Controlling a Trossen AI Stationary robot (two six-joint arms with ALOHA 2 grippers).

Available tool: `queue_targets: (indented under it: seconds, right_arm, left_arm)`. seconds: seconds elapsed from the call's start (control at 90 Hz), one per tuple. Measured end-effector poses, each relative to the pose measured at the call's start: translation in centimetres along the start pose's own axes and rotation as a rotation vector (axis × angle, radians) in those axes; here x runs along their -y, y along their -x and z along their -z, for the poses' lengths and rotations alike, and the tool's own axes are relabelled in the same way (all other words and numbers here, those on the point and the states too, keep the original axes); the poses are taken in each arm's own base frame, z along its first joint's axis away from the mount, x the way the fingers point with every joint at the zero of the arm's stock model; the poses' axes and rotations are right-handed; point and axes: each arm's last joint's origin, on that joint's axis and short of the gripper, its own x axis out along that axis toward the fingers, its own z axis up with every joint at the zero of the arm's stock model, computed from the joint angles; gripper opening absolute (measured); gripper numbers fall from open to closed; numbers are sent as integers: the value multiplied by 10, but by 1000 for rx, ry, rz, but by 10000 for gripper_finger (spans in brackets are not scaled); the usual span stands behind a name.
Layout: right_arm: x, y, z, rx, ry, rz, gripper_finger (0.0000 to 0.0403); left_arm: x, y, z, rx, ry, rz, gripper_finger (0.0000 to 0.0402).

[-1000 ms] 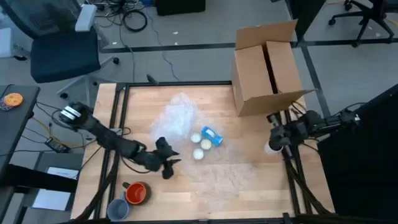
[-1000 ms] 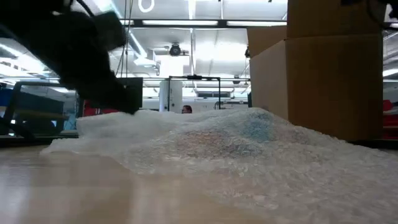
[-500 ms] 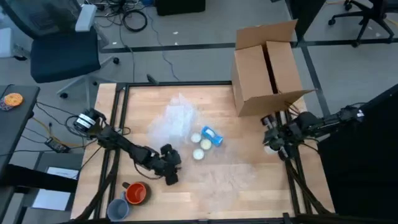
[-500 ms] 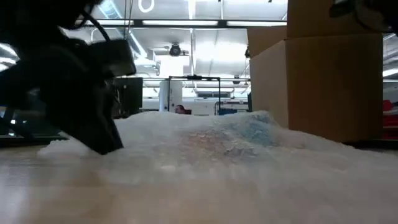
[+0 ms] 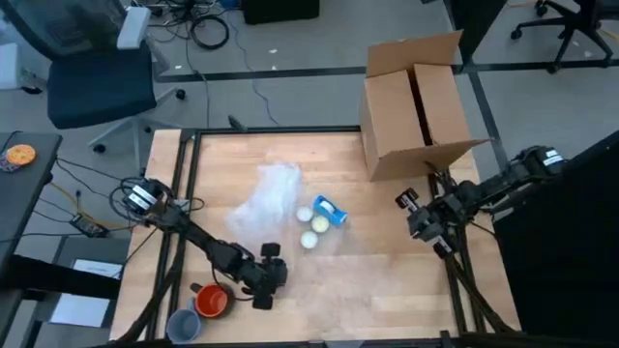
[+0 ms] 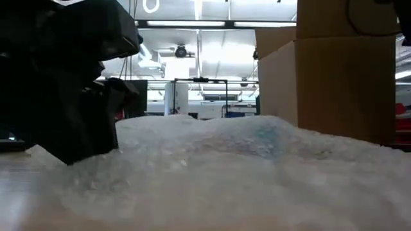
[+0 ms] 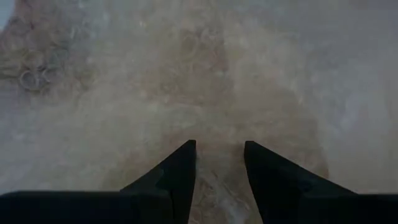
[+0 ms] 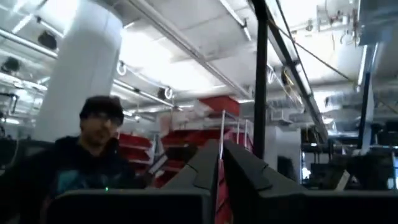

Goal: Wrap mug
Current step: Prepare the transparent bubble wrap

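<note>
Pressing on bubble wrap (image 5: 319, 256), left gripper (image 5: 265, 286) jaws slightly parted (empty), right gripper (image 5: 418, 215) jaws closed.

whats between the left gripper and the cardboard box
In the high view, the bubble wrap and the blue-and-white mug lie between the left gripper and the cardboard box.

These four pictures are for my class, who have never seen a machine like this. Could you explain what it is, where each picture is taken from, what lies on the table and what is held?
It is a robot with two dark arms at a wooden table. One camera looks straight down, one sits at table height, and one rides on each wrist. On the table lie bubble wrap, a blue and white mug beside three pale round things, a cardboard box, an orange mug and a blue cup. The left gripper, jaws open, presses down on the wrap, holding nothing. The right gripper, jaws shut and empty, points into the room, where a person shows.
</note>
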Motion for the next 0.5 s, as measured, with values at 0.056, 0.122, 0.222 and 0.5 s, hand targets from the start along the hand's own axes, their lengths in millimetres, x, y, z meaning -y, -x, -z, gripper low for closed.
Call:
queue_targets:
  seconds: [0.056, 0.122, 0.222, 0.5]
  right_arm:
    - [1, -1, -2, 9, 49, 14, 3]
    - [2, -6, -4, 21, 95, 23, 3]
    - [3, -22, -1, 24, 93, 3, 3]
    - [9, -84, 52, -99, 14, -25, 3]
  left_arm:
    - [-1, 4, -4, -32, -13, -40, 124]
    - [-1, 11, -11, -66, -32, -95, 124]
    - [-1, 22, -24, -84, -84, -182, 124]
    - [-1, 35, -38, -88, -163, -263, 124]
